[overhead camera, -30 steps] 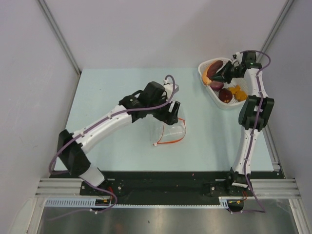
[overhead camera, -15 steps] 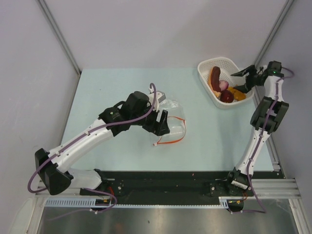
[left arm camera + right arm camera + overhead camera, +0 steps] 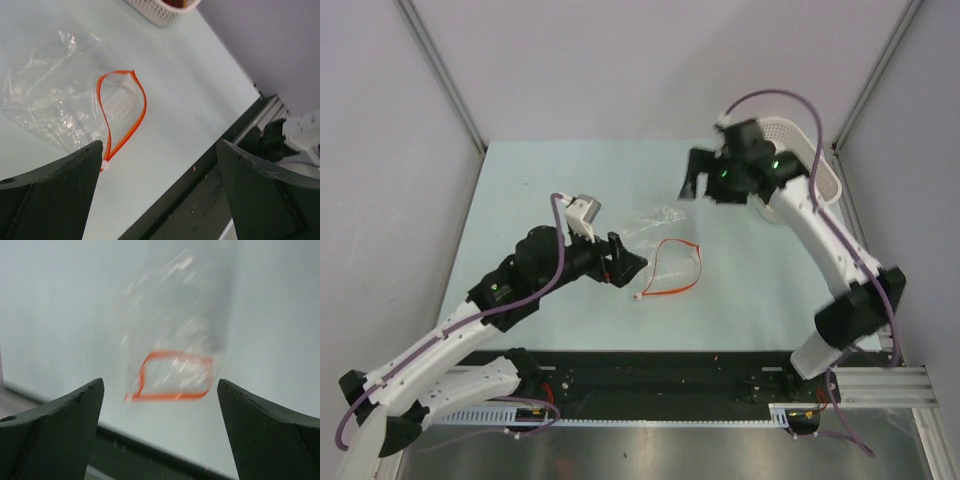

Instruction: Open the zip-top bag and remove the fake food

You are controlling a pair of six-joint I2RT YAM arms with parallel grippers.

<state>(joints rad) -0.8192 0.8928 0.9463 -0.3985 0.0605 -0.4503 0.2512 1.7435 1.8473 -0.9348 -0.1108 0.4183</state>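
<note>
the left pincer [image 3: 623, 262] stands with its 2 jaws spread wide and nothing between them; in its wrist view [image 3: 160, 145] the gap is bare. the zip-top bag [image 3: 662, 232] lies flat on the table [image 3: 520, 180] just ahead of its tips, not touching. the bag's red zip strip [image 3: 131, 117] gapes in a loop, with the white slider [image 3: 104, 164] at the end nearest this pincer. the right pincer [image 3: 694, 180], also wide open and empty, hangs beyond the bag's far end, apart from it. the white basket [image 3: 820, 170] sits behind that pincer. the fake food [image 3: 176, 3] shows only as a dark sliver in the basket.
</note>
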